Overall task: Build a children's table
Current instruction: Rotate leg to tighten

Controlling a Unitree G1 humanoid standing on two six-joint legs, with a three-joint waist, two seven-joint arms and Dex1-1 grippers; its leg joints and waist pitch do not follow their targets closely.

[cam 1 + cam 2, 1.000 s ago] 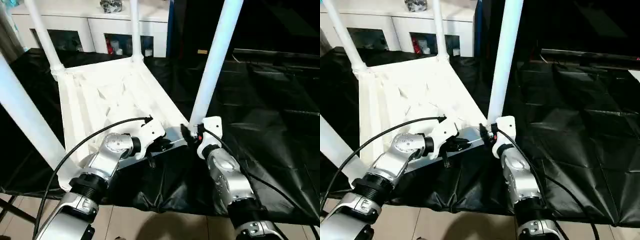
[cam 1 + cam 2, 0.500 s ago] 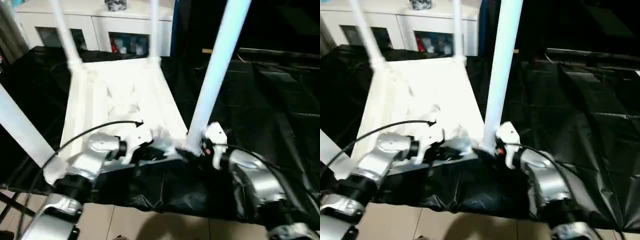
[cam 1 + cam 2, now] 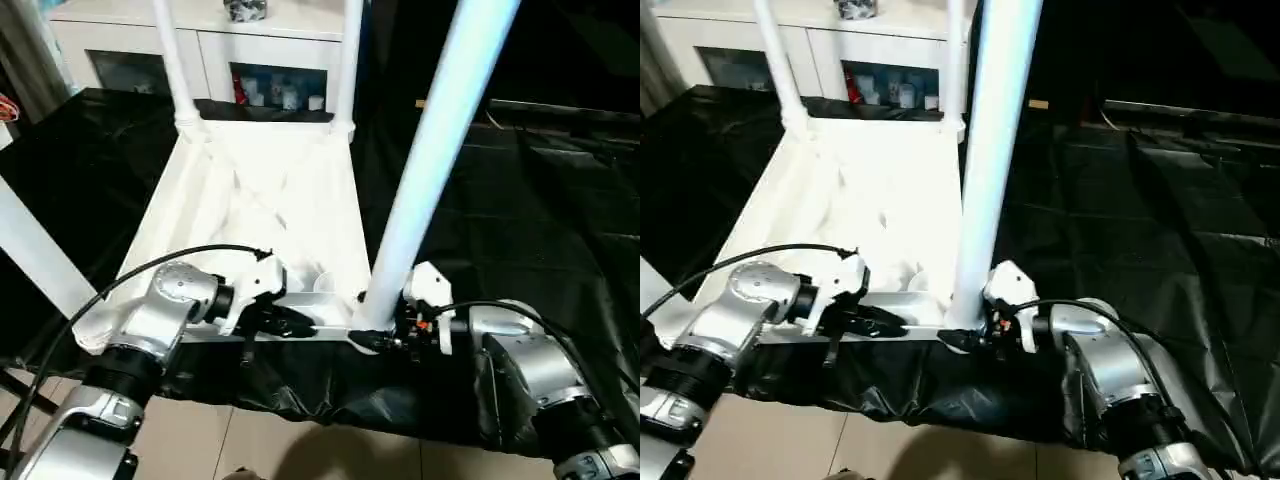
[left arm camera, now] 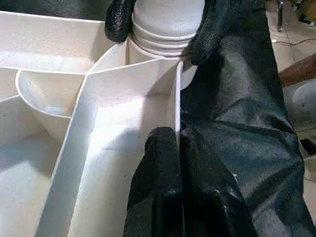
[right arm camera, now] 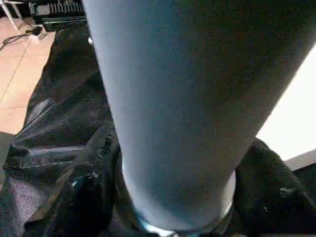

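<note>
The children's table lies upside down on the black sheet, its ribbed white underside [image 3: 270, 190] facing up and four white legs standing in the corner sockets. My left gripper [image 3: 300, 325] is shut on the thin near rim [image 4: 177, 98] of the top, one finger on each side of the wall. My right gripper [image 3: 372, 335] clasps the base of the near right leg [image 3: 440, 140] just above its socket. Its black fingers [image 4: 118, 19] press on both sides of the tube. The far legs [image 3: 175, 60] rise at the back, and the near left leg [image 3: 35, 255] slants past the picture's left edge.
The big table under the black sheet [image 3: 540, 200] spreads to the right and back. Its near edge hangs over the tiled floor [image 3: 300, 450]. A white cabinet [image 3: 280, 40] with glass doors stands behind the far legs. A black cable [image 3: 150, 275] loops over my left forearm.
The whole view has shifted. My right forearm has swung out to the right, and its fingers have drawn in around the leg's base. The left gripper stays pinched on the rim.
</note>
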